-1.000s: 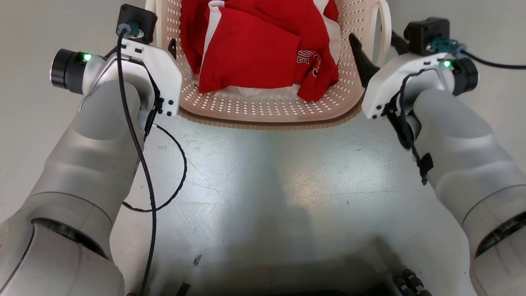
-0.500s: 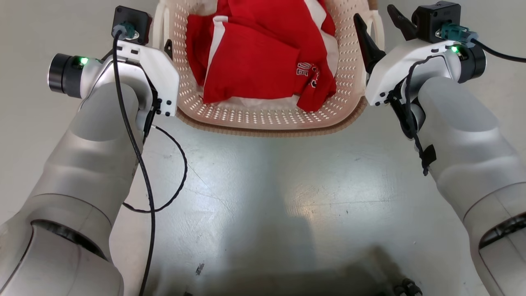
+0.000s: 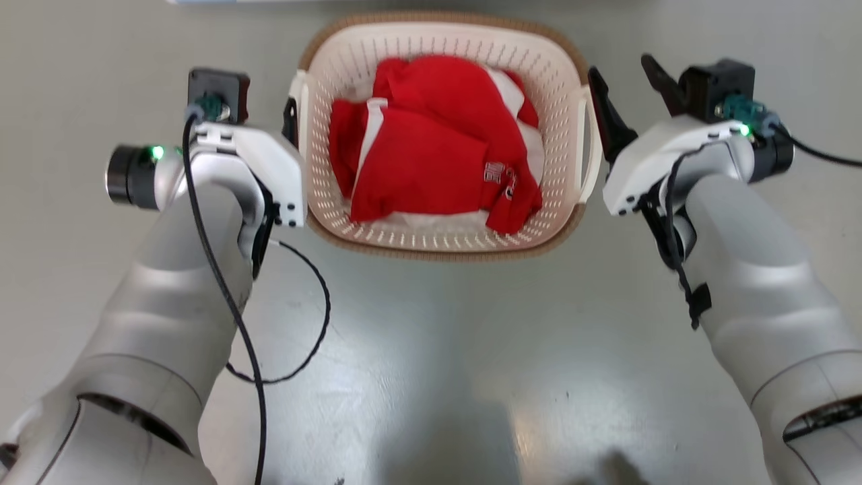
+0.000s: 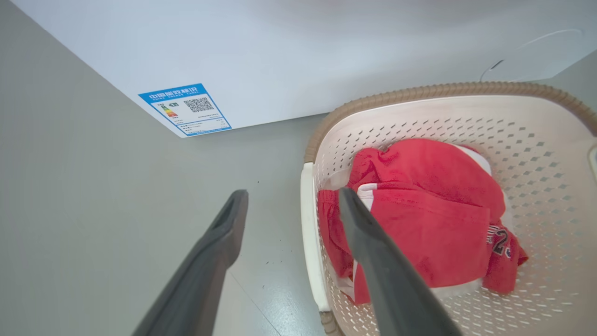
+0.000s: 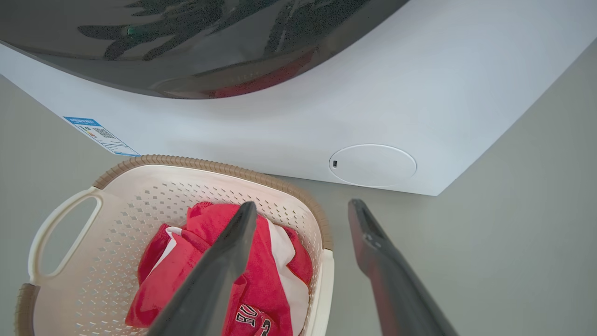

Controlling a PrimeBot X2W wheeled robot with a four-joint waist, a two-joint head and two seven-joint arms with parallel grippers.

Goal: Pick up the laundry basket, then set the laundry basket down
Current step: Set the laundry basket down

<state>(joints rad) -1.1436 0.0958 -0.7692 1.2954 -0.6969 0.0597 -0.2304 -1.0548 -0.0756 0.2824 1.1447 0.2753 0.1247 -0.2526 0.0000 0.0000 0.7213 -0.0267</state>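
The laundry basket [image 3: 439, 250], cream and perforated with a brown rim, stands on the grey floor and holds red-and-white clothing [image 3: 431, 162]. My left gripper [image 4: 293, 195] is open, its two fingers on either side of the basket's left handle [image 4: 308, 233] and above it; in the head view one dark finger [image 3: 290, 121] shows beside that handle. My right gripper [image 3: 630, 91] is open too, one finger over the basket's right handle [image 3: 587, 145] and the other outside it. In the right wrist view that handle [image 5: 324, 280] lies between and below the fingers of the right gripper [image 5: 303, 205].
A white washing machine [image 5: 326, 116] with a dark glass door [image 5: 186, 42] stands just behind the basket, a blue label [image 4: 186, 109] low on its front. A loose black cable [image 3: 310, 316] hangs from my left arm. Grey floor [image 3: 458, 364] lies between me and the basket.
The camera has moved: the whole basket now shows, smaller and farther below. Both grippers have come up off the handles, fingers still apart.
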